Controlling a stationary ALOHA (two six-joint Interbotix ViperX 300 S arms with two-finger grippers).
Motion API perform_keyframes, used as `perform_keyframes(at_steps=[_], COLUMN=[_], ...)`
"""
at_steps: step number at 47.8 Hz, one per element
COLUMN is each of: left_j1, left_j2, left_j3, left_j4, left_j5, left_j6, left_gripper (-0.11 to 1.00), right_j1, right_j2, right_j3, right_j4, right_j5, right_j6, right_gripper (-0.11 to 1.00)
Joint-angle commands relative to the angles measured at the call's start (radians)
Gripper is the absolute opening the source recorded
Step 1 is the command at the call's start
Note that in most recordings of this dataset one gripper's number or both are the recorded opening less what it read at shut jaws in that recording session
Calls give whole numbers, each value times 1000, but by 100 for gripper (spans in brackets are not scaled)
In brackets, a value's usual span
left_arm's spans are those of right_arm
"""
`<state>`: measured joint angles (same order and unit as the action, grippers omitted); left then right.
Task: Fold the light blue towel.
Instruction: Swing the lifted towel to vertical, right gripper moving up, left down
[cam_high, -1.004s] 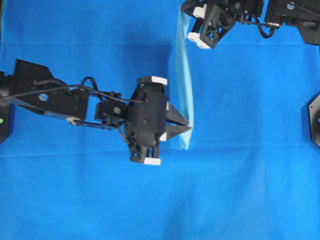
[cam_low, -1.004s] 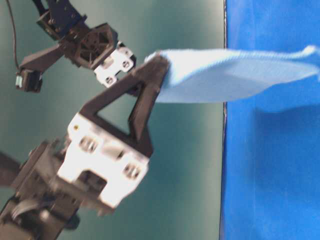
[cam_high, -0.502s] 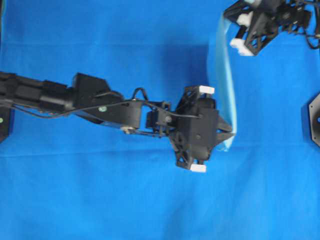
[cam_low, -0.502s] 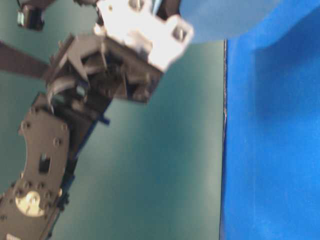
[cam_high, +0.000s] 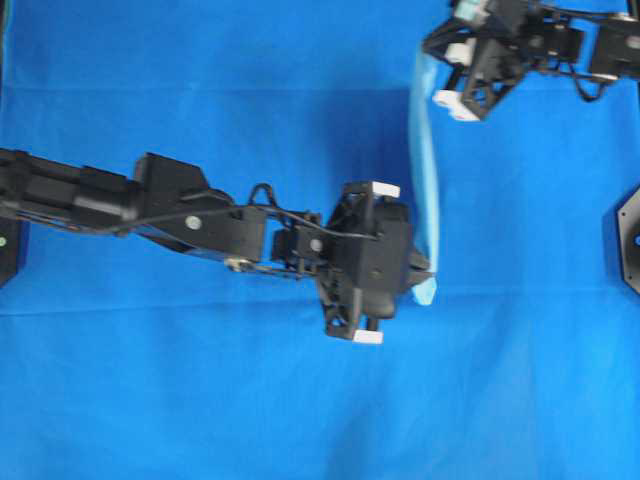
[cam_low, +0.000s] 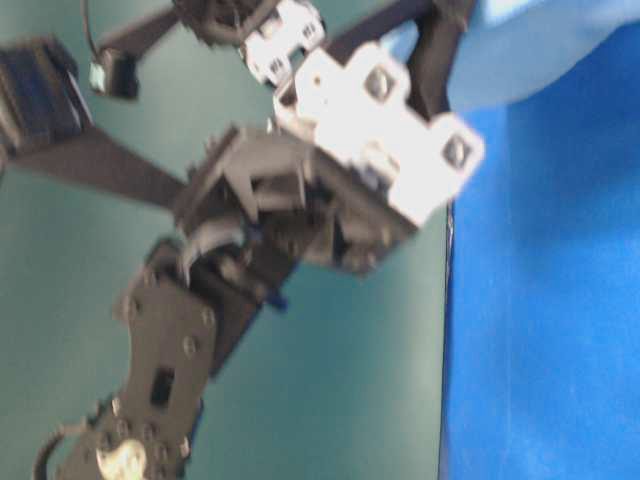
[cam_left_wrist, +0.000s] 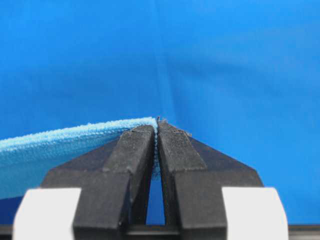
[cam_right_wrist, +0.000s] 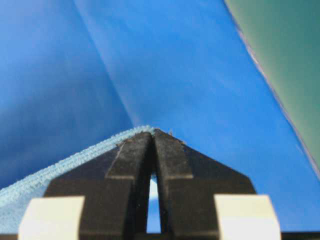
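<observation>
I hold the towel (cam_high: 425, 170) in the air above the blue surface (cam_high: 200, 400), one corner in each hand: my left hand (cam_high: 425, 283) and right hand (cam_high: 432, 62) are both clamped on it, so it hangs stretched for folding.

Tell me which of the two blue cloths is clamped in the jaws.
The thin, pale sky-blue microfibre towel, strung between the left gripper and the right gripper. The larger, darker royal-blue table cloth lies flat beneath, ungripped.
</observation>
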<state>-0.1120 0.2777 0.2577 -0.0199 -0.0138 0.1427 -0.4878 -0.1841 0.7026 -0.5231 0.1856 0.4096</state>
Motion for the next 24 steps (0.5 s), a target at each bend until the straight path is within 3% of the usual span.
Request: perform_keyframes(at_steps=[1, 14, 24], left_j1=[-41, -49, -49], left_j2=[-69, -150, -170], left_j3=[49, 236, 287], left_j4=[-3, -3, -3], left_j5=[-31, -44, -49], left_j6=[-11, -78, -83], left_gripper=[2, 2, 2], right_j1=[-21, 20, 20], right_j2=[49, 164, 193], right_j3=[-64, -173, -184], right_j4=[0, 0, 2], right_j5=[-49, -77, -78], right_j6=[2, 0, 0], right_gripper=[1, 1, 1])
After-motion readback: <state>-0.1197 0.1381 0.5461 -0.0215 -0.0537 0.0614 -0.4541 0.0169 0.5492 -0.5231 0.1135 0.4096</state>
